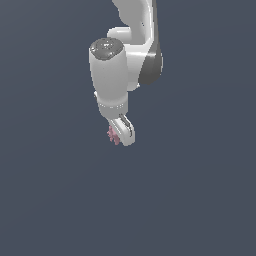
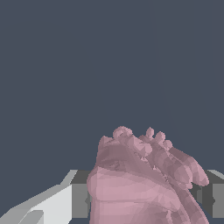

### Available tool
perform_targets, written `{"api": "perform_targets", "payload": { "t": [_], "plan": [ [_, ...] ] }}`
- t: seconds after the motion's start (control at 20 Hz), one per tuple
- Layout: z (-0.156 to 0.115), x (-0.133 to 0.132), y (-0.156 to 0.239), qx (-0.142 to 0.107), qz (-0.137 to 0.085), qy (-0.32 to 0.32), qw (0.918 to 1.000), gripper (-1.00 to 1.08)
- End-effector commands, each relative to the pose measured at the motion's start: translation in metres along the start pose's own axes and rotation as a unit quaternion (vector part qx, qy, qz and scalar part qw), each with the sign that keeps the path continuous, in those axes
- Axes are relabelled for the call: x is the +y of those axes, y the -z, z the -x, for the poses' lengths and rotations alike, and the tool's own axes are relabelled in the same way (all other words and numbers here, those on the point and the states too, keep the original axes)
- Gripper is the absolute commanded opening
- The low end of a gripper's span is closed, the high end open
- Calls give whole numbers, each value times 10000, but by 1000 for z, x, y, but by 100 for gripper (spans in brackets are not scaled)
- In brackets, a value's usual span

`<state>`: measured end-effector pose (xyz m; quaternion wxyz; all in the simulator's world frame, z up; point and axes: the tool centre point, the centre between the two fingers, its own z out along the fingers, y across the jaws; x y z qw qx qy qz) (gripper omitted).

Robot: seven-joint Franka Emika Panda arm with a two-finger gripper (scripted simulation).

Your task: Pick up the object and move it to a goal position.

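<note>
Exterior view shows the pincer (image 1: 120,134) open around the pink object (image 1: 113,135) between its fingers, so closing on it and carrying to an unseen goal remain.

No readable text, label, brand, number or sign anywhere in either view.

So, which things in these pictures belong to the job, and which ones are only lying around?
Belongs to the job:
- pink lumpy object, sitting between the fingers
- gripper, open around it

Just lying about:
- nothing else shows, only the plain grey background
</note>
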<state>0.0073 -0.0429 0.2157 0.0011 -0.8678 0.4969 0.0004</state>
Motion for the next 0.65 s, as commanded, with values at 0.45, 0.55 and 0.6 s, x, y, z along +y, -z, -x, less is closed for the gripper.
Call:
{"api": "perform_targets", "payload": {
  "t": [0.45,0.55,0.6],
  "plan": [
    [-22,35,62,6,7,3,10000,-100],
    [-23,36,64,6,7,3,10000,-100],
    [-23,36,65,6,7,3,10000,-100]
  ]
}}
